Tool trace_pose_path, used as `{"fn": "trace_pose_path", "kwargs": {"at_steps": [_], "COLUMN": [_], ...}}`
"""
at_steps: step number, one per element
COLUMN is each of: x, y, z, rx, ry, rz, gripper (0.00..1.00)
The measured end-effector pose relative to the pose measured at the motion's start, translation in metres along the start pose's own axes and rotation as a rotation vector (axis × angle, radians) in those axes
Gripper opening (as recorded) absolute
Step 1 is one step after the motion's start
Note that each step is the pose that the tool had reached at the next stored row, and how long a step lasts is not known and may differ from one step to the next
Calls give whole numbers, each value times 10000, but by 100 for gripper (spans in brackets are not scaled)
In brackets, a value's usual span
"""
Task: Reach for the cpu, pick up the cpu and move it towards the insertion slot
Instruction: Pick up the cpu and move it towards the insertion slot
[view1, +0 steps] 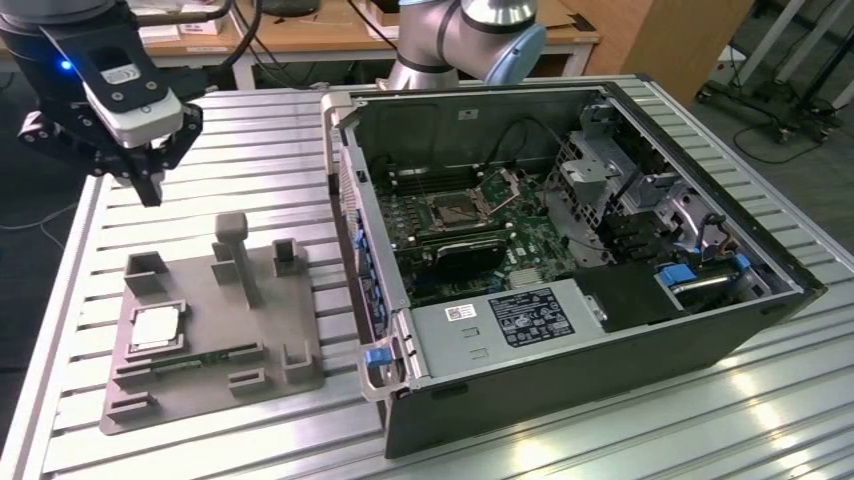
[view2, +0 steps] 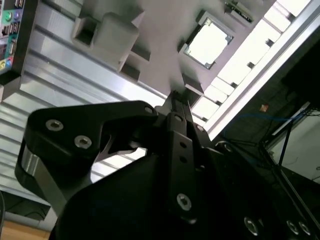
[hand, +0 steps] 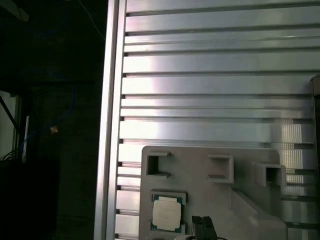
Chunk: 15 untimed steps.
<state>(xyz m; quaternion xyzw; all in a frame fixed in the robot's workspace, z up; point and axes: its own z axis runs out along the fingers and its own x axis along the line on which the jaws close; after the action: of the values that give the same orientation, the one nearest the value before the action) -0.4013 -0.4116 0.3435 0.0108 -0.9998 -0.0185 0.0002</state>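
The cpu (view1: 156, 328) lies flat in a pocket of the grey tray (view1: 200, 400), silver top up, at the exterior view's left. In both wrist views the cpu (view2: 207, 44) (hand: 167, 212) shows as a pale square with a dark rim. My gripper (view1: 150, 195) hangs well above the table, behind the tray's far end and apart from the cpu. Its fingers (view2: 176, 100) are pressed together, shut and holding nothing, with the tips (hand: 202, 225) just beside the cpu in the first wrist view. The insertion slot (view1: 451, 212) sits inside the open computer case, its bracket raised.
The open computer case (view1: 601, 330) fills the exterior view's right, its side wall next to the tray. The tray carries upright grey posts (view1: 231, 240) and a green memory stick (view1: 200, 358). The slatted metal table (view1: 254, 150) ends close on the left. The arm's base (view1: 467, 40) stands behind the case.
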Motion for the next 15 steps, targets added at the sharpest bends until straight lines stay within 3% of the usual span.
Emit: {"fn": "trace_pose_path", "kwargs": {"at_steps": [10,12,15], "x": [93,118,150], "y": [-196,-230,-263], "z": [143,179,231], "rx": [1,0,1], "ry": [-4,-4,-4], "rz": [-30,-31,-31], "gripper": [11,17,35]}}
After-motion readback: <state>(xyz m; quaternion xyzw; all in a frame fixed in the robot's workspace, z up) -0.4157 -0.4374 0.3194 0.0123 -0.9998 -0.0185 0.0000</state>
